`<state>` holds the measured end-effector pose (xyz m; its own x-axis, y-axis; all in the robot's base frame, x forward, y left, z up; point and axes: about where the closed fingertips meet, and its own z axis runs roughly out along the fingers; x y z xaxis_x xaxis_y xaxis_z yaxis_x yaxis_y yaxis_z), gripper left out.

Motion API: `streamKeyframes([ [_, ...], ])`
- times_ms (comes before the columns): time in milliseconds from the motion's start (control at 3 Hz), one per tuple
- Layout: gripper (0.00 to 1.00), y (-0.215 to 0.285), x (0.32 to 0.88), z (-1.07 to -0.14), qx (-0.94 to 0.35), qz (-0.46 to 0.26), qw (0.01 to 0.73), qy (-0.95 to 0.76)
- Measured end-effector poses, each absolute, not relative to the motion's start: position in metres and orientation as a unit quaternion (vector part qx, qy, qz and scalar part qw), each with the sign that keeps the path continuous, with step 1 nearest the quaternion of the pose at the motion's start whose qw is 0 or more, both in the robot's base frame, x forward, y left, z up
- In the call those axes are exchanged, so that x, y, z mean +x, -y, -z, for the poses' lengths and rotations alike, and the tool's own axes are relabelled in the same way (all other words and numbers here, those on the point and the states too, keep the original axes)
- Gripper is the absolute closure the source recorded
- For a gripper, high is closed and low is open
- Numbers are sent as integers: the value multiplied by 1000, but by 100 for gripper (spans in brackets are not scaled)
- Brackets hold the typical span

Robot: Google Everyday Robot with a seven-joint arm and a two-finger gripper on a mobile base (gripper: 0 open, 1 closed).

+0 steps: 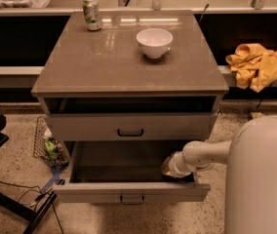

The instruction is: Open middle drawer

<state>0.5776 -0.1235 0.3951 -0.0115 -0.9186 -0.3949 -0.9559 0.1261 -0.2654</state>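
Grey-beige middle drawer (94,192), hand (168,167) inside

We see a smooth, off-white body: a big rounded shell (260,179) with a small dark mark near its right edge. Joined to it is a thick white tube of an arm (207,152), ending in ribbed white collars. The gripper (168,167), a darker, tan-grey tip, sits inside the drawer (128,191), at its right side.
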Motion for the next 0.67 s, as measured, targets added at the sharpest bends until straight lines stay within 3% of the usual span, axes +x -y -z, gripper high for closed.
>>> streamKeyframes([
  [667, 100, 145, 523, -383, -647, -60, 201, -733],
])
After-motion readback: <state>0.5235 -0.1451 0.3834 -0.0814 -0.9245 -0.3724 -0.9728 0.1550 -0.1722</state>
